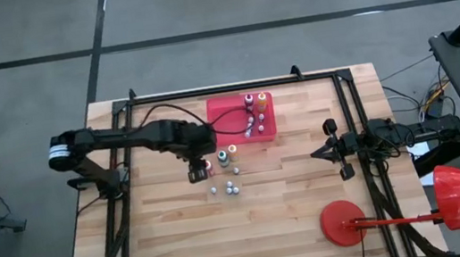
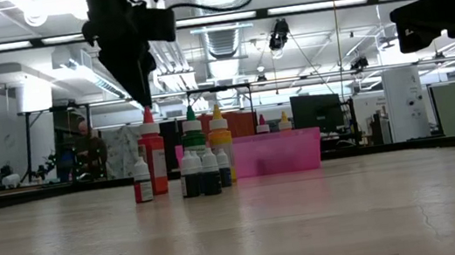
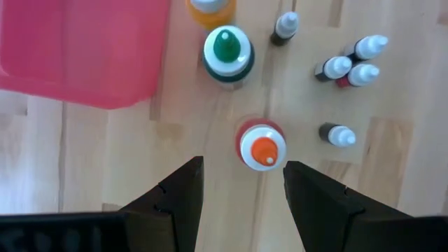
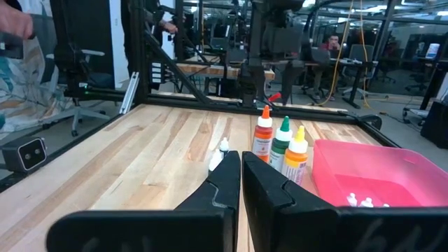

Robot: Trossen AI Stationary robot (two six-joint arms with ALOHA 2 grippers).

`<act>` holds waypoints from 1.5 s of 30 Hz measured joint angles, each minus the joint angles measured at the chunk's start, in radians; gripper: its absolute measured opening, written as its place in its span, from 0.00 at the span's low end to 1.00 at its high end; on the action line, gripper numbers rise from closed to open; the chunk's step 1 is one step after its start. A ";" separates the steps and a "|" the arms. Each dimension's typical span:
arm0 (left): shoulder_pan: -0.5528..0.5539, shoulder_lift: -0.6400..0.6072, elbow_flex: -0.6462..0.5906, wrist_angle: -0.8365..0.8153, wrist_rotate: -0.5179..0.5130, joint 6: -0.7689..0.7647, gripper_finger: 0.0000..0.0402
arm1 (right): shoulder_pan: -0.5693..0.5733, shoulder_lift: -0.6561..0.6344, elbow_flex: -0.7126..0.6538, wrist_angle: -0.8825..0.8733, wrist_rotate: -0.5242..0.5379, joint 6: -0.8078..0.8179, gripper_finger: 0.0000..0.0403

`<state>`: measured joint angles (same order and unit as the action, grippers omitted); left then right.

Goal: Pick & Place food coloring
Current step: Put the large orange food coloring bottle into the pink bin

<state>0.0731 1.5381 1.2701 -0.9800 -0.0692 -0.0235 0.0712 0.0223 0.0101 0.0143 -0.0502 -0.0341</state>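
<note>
My left gripper [image 3: 243, 185] is poised directly over the red bottle [image 3: 260, 145] with the orange tip, fingers [image 3: 178, 192] spread apart and holding nothing, the cap sitting just ahead of the gap between them. That bottle stands upright on the tabletop [image 1: 182, 234], just beside the red tray [image 1: 226, 111], with the green-capped bottle [image 3: 227, 52] and an orange bottle [image 3: 210, 8] between it and the tray's corner. 5 tiny white-capped bottles [image 3: 338, 134] cluster near it on the side away from the tray, and more bottles already stand in the tray. The risk, as I judge it: the bottle is tall and narrow, so if I come down off-centre, 1 finger could clip the cap and tip it into the green one, or knock over the tiny ones nearby. A grip on the tapered cap could also slip. My right gripper [image 4: 240, 183] waits well away from the tray, fingers pressed together, empty. No label or writing is readable on any bottle.
</note>
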 joint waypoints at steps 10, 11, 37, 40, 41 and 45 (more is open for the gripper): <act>0.000 0.035 0.000 0.000 0.002 -0.002 0.42 | 0.000 0.000 0.000 0.000 0.000 0.000 0.02; 0.000 0.035 0.000 0.000 0.001 -0.002 0.42 | 0.000 0.000 0.000 0.000 0.000 0.000 0.02; -0.002 0.036 -0.025 0.028 0.068 -0.057 0.42 | 0.000 0.000 0.000 0.000 0.000 0.000 0.02; -0.002 0.035 -0.025 0.030 0.060 -0.058 0.42 | 0.000 0.000 0.000 0.000 0.000 0.000 0.02; -0.002 0.035 -0.025 0.030 0.055 -0.059 0.42 | 0.000 0.000 0.000 0.000 0.000 0.000 0.02; -0.002 0.035 -0.026 0.039 0.050 -0.073 0.43 | 0.000 0.000 0.000 0.000 0.000 0.000 0.02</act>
<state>0.0711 1.5730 1.2445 -0.9408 -0.0196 -0.0963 0.0711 0.0223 0.0101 0.0143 -0.0502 -0.0341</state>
